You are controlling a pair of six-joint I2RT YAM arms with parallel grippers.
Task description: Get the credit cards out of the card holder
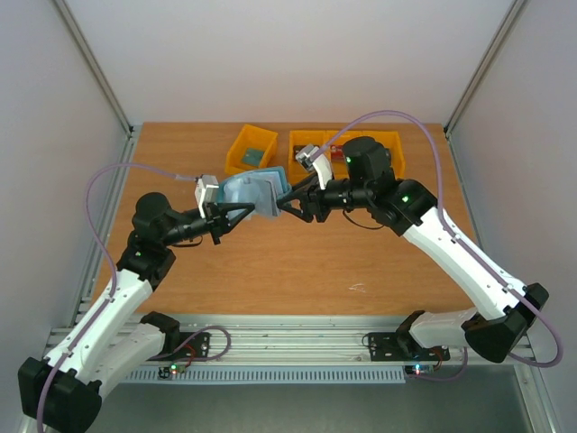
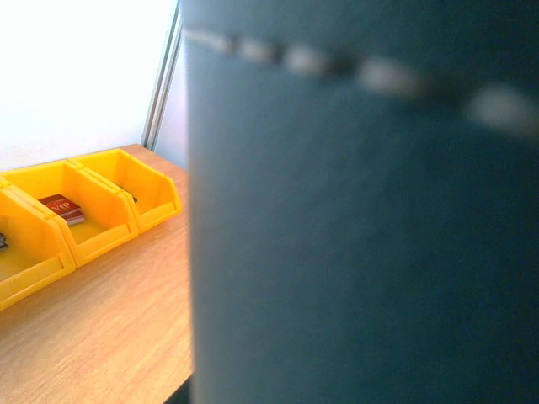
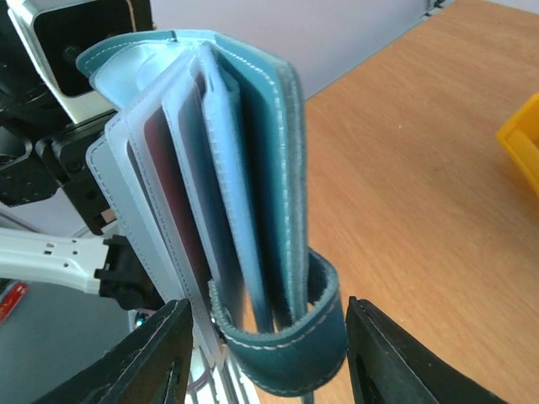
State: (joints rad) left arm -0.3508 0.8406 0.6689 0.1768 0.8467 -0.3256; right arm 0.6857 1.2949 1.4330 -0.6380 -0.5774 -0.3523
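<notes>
The left end effector point(image 1: 239, 212) is clenched on the card holder point(image 1: 257, 191), gripping its lower edge from about 8 o'clock in the top view; its own wrist camera sees mostly a blurred slate-blue wall with one line of pale stitching. The right end effector point(image 3: 268, 324) is released, its two fingers point(image 3: 160, 362) standing apart on either side of the holder's closure tab point(image 3: 286, 345), which hangs as a loop in the gap between them. It meets the holder from about 3 o'clock.

The holder is held up off the counter point(image 1: 297, 271) between the two arms, near the middle of the board, and is fanned open like a book. Its clear sleeves point(image 3: 139, 177) are spread, and one of the credit cards point(image 3: 173, 194) shows dark red through them, seated in its pocket.

At 12 o'clock from the holder, along the far edge of the counter, sit the yellow bins point(image 1: 236, 155). A red card point(image 2: 61, 208) lies in one, and the leftmost in the top view holds a teal-green card point(image 1: 252, 156)
</notes>
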